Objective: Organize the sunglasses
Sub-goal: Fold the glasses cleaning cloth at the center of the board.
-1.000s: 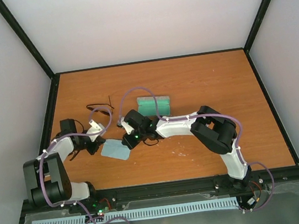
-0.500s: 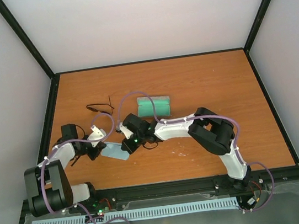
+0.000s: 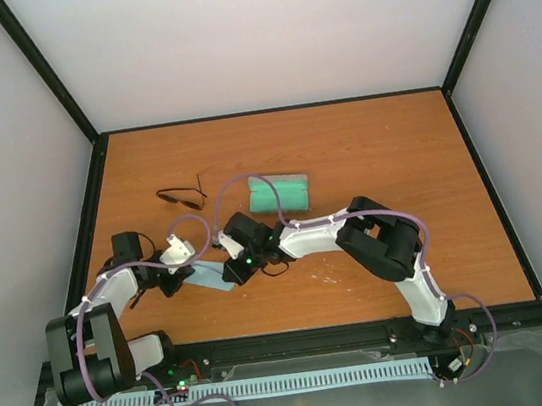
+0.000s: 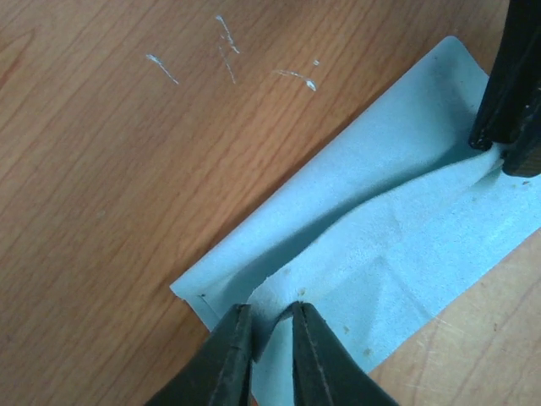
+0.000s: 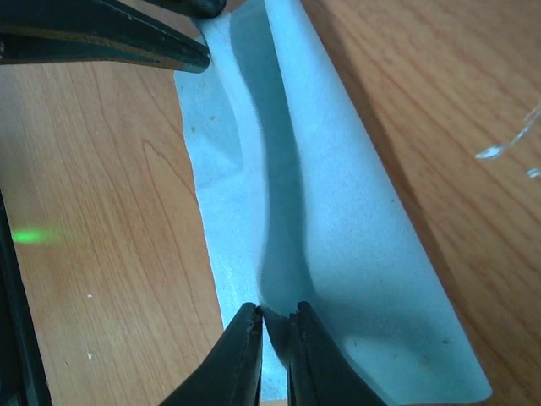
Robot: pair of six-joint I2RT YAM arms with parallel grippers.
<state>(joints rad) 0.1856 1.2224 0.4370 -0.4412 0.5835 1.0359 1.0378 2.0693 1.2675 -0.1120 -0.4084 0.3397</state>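
Observation:
The sunglasses (image 3: 180, 195) lie on the table at the back left, thin black frame, apart from both arms. The light blue cloth (image 3: 208, 275) lies folded between the grippers. My left gripper (image 3: 176, 278) is opening slightly at one end of the cloth (image 4: 380, 245); its fingers (image 4: 228, 355) are around a raised fold. My right gripper (image 3: 230, 269) is opening slightly at the other end of the cloth (image 5: 321, 220); its fingers (image 5: 245, 347) are around the fold. The right fingers also show in the left wrist view (image 4: 511, 93). The grey case (image 3: 279, 193) with teal inside lies open behind the right arm.
The wooden table (image 3: 397, 165) is walled by a black frame and white panels. The right arm's body (image 3: 356, 231) stretches across the middle. White scratches (image 4: 228, 51) mark the wood by the cloth.
Both grippers have come a little nearer the front edge with the cloth between them, and the cloth has narrowed into a fold. The sunglasses and case have not moved.

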